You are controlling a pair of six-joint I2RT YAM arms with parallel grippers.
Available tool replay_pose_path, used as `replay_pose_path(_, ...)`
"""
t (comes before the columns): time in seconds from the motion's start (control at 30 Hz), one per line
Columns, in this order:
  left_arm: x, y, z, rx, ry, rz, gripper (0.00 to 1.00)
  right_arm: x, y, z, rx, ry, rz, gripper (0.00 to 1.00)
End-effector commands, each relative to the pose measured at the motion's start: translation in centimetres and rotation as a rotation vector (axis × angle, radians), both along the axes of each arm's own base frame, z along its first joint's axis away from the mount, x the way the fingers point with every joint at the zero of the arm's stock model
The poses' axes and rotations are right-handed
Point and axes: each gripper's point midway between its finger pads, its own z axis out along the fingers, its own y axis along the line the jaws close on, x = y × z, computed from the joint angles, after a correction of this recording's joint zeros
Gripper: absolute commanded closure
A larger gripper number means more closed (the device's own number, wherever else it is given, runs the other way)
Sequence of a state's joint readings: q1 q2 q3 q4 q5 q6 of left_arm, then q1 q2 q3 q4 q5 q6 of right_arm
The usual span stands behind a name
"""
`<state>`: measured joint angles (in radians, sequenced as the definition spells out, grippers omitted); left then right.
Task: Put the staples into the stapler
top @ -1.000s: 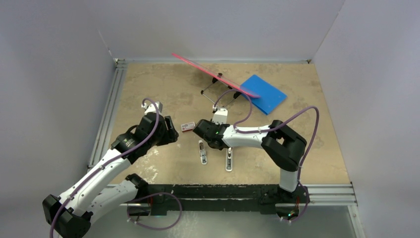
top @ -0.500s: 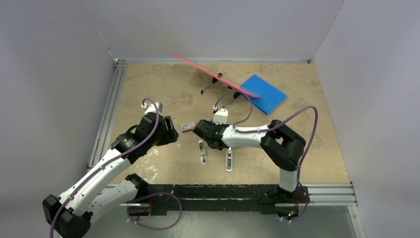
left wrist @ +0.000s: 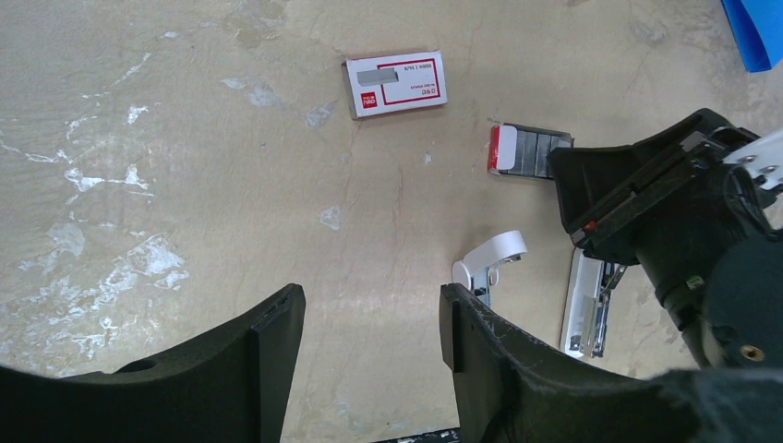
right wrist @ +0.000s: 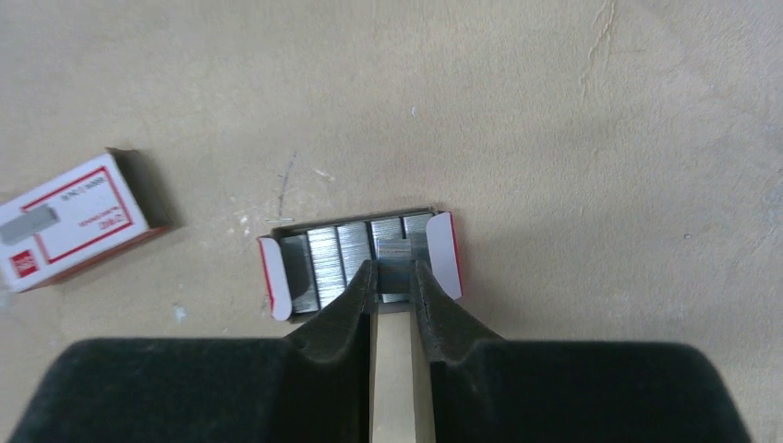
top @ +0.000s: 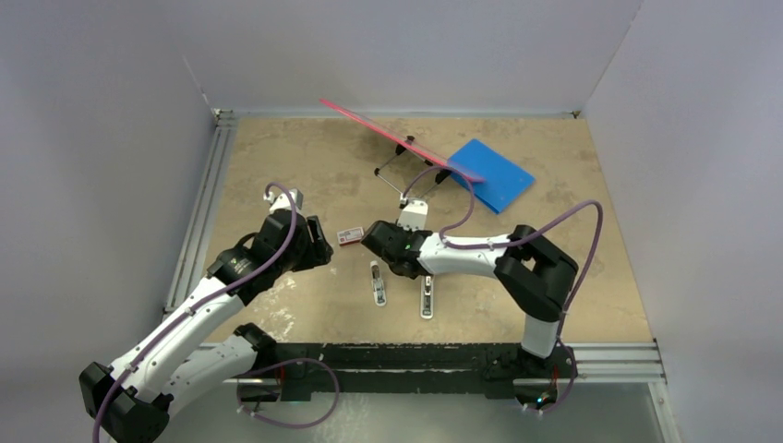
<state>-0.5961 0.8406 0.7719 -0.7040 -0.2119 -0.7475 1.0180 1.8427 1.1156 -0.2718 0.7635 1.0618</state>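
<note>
The open staple tray (right wrist: 319,258), with red-and-white end flaps, lies on the table and holds grey staple strips. My right gripper (right wrist: 394,277) reaches down into it and is shut on one staple strip (right wrist: 394,254) near the tray's right end. The tray also shows in the left wrist view (left wrist: 528,150), partly behind the right gripper. The red-and-white box sleeve (right wrist: 69,221) lies to its left (top: 349,236). Two white staplers (top: 377,283) (top: 427,297) lie open nearer the arm bases. My left gripper (left wrist: 369,318) is open and empty, hovering left of them.
A blue pad (top: 492,173) lies at the back right. A pink sheet (top: 397,140) leans on a black wire stand (top: 406,180) at the back. Aluminium rails run along the left edge (top: 198,221) and the front edge of the table.
The right arm's elbow has shifted slightly to the right. The right gripper stays at the staple tray. The left arm has not moved.
</note>
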Motion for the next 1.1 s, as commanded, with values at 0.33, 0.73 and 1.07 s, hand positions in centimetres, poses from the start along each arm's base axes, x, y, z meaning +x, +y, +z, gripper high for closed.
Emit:
replay_pose_path(0.33, 0.6, -0.3, 0.6, -0.014, -0.032, -0.003, 0.45, -2.8, 0.7, 4.6, 0.053, -0.042, 0.056, 0.87)
replay_pose_path(0.73, 0.3, -0.3, 1.0, -0.03, -0.041, -0.01, 0.45, -11.2, 1.7, 1.9, 0.065, 0.092, 0.108, 0.87)
replay_pose_path(1.07, 0.2, -0.6, 1.3, -0.05, -0.055, -0.021, 0.45, -14.8, 1.5, -0.6, 0.06, 0.203, 0.186, 0.86)
